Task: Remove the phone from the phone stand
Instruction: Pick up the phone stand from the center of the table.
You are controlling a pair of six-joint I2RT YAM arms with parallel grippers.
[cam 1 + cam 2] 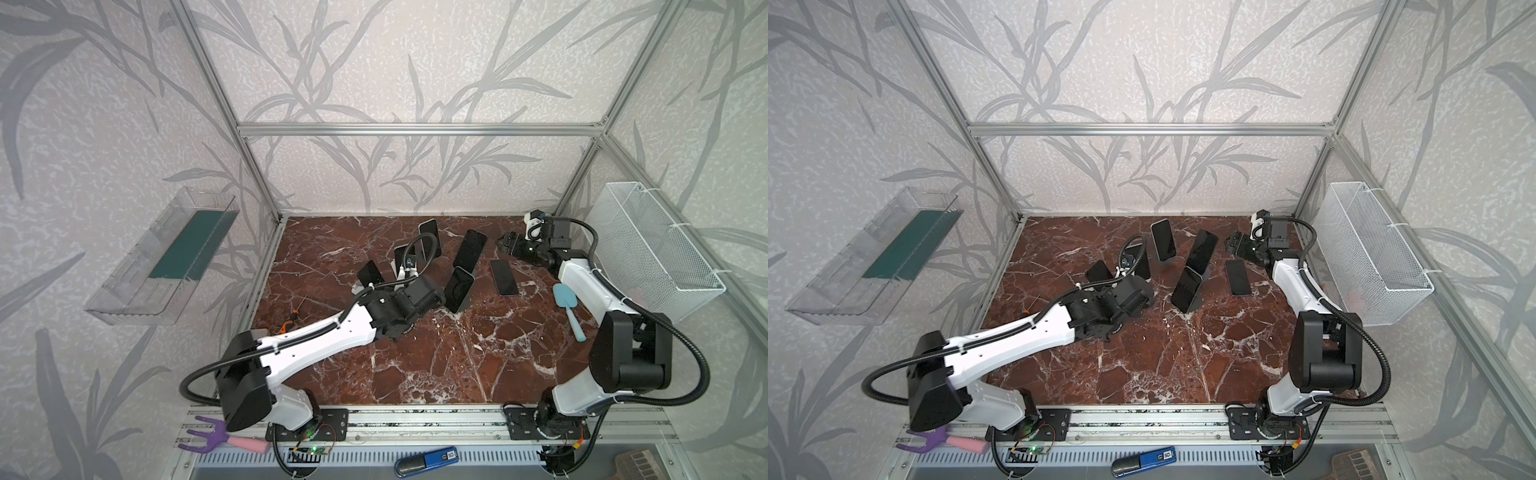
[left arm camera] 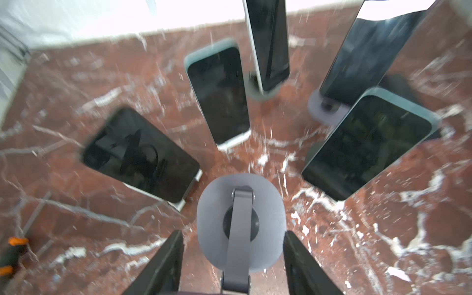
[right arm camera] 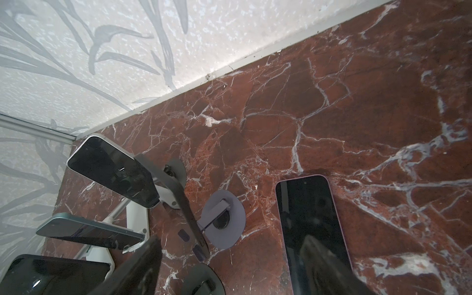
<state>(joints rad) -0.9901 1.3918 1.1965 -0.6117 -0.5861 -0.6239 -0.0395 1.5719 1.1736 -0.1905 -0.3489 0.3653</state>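
Observation:
A grey phone stand [image 2: 265,204] with a round base and no phone on it sits between my left gripper's [image 2: 233,233] dark fingers [image 2: 166,263]. The gripper is shut on the stand's upper part at the frame's edge. In both top views the left gripper [image 1: 428,291] [image 1: 1136,297] hides this stand. A pink-rimmed phone [image 1: 503,277] [image 1: 1238,277] [image 3: 311,229] lies flat on the marble table, face up, off any stand. My right gripper [image 1: 508,243] [image 1: 1235,245] [image 3: 229,281] hovers behind that phone, open, with nothing between its fingers.
Several other phones stand on stands around the left gripper, among them a teal-rimmed one [image 1: 459,289] [image 2: 367,143] and a tall one [image 1: 469,249]. A blue spatula [image 1: 567,305], an orange-handled screwdriver [image 1: 291,320] and a white wire basket [image 1: 648,249] lie at the sides.

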